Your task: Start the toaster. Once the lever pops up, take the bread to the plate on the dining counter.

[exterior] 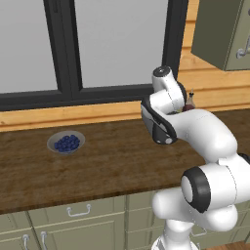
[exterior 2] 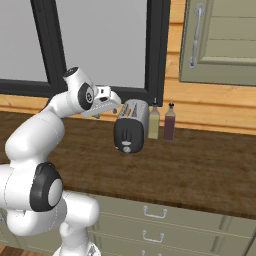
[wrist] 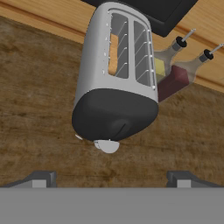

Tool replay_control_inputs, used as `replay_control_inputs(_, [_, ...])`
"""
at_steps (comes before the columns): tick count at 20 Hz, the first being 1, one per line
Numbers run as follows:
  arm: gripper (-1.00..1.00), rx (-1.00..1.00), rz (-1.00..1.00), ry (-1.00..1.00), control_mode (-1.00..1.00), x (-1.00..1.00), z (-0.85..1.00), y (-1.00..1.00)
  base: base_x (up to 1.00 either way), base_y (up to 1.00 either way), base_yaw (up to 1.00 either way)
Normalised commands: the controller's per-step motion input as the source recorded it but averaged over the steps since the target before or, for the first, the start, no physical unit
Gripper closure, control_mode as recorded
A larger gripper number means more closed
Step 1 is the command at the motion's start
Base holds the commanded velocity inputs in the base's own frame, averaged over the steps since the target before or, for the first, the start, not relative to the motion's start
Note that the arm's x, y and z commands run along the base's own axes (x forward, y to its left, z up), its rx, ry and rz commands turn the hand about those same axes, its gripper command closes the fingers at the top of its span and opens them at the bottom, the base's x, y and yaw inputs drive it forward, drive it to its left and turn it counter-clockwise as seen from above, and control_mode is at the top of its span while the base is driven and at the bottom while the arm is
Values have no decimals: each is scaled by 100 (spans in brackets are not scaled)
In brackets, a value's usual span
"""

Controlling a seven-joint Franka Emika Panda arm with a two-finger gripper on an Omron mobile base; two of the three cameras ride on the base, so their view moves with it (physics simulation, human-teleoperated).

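Bread (wrist: 113, 54) mostly sunk inside toaster (wrist: 114, 83) slot; toaster lever too small to tell.

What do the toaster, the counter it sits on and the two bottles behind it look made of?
Toaster: brushed silver metal top, going by its pale sheen, with a matte dark end cap that is probably plastic. Counter: dark brown wood, with visible plank grain. Two bottles: likely clear glass, since the yellow and dark red liquids show through, with black spout caps.

My left base camera looks forward and down from behind my arm at the wooden tabletop (exterior: 97, 161) and the window (exterior: 112, 44). My right base camera sees the same tabletop and window from the other side. My hand camera looks closely down on the toaster (wrist: 116, 83).
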Motion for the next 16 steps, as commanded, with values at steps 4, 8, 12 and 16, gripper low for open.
replay_control_inputs(4, [-100, 0, 0, 0, -100, 0, 0, 0, 0, 0, 0])
replay_control_inputs(8, [-100, 0, 0, 0, -100, 0, 0, 0, 0, 0, 0])
replay_control_inputs(12, [-100, 0, 0, 0, -100, 0, 0, 0, 0, 0, 0])
replay_control_inputs(16, [-100, 0, 0, 0, -100, 0, 0, 0, 0, 0, 0])
